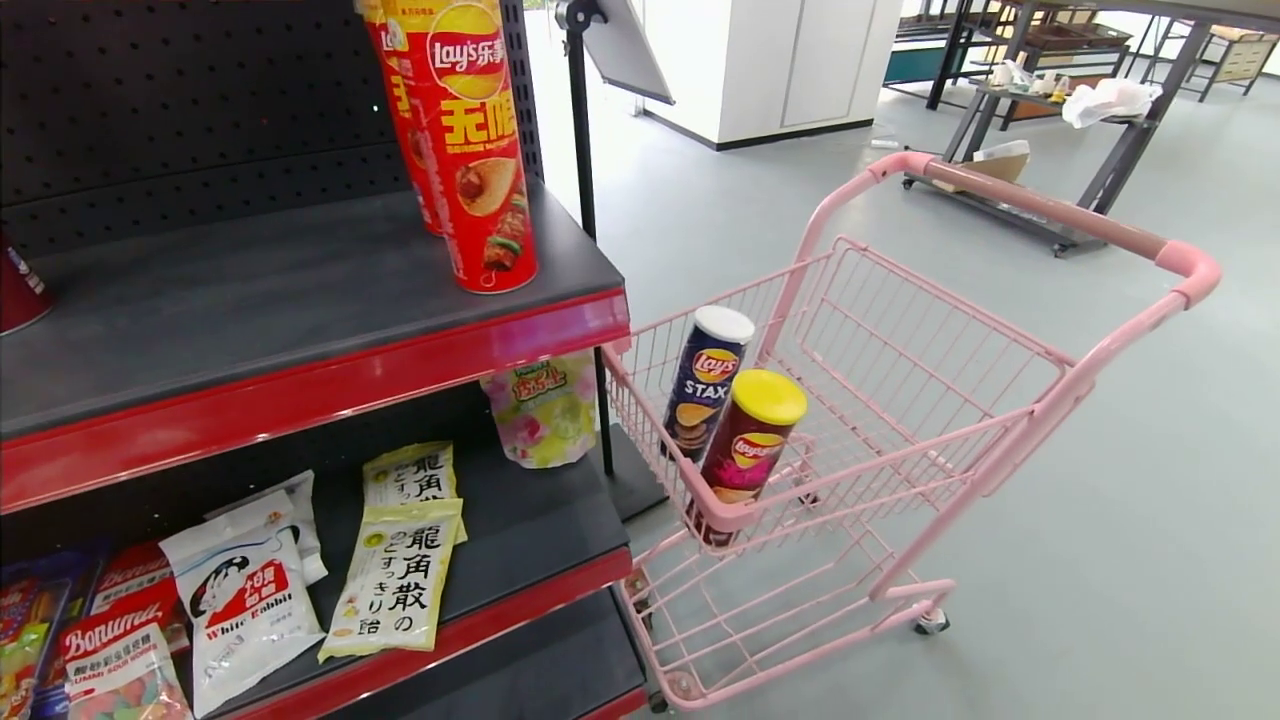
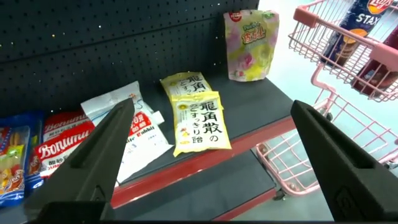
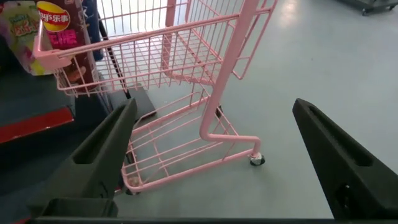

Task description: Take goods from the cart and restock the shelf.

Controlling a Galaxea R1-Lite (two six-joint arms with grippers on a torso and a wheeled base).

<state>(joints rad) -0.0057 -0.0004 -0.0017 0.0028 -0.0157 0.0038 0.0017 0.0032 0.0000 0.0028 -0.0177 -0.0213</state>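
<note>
Dealing with two chip cans: a dark-blue can with a white lid (image 1: 705, 385) and a maroon can with a yellow lid (image 1: 750, 445). Both standing upright in the upper basket of the pink cart (image 1: 1000, 330), tucked into the corner nearest the shelf (image 1: 300, 390). Sitting just beside each other, the maroon one closer to the front rail; not telling whether actually touching.

Holding nothing in either gripper. Left gripper (image 2: 211, 106) hanging with fingers spread wide before the lower shelf board, facing the yellow packets (image 2: 199, 121) and a white bag (image 2: 134, 127). Right gripper (image 3: 214, 102) likewise spread wide and bare, low beside the cart's lower rack.

Noting two tall red cans (image 1: 480, 150) standing on the top board near its outer corner, with bare board stretching away from the cart.

Judging the pick as not yet begun. Risking, most likely, a knock-on: closing on one can while brushing its close neighbour and tipping it against the wire. Risking also a shove to the wheeled cart, rolling it off and spoiling the reach. Expecting a smooth round can to slip in a shallow pinch. Placing too near the red cans, possibly toppling them off the edge.
</note>
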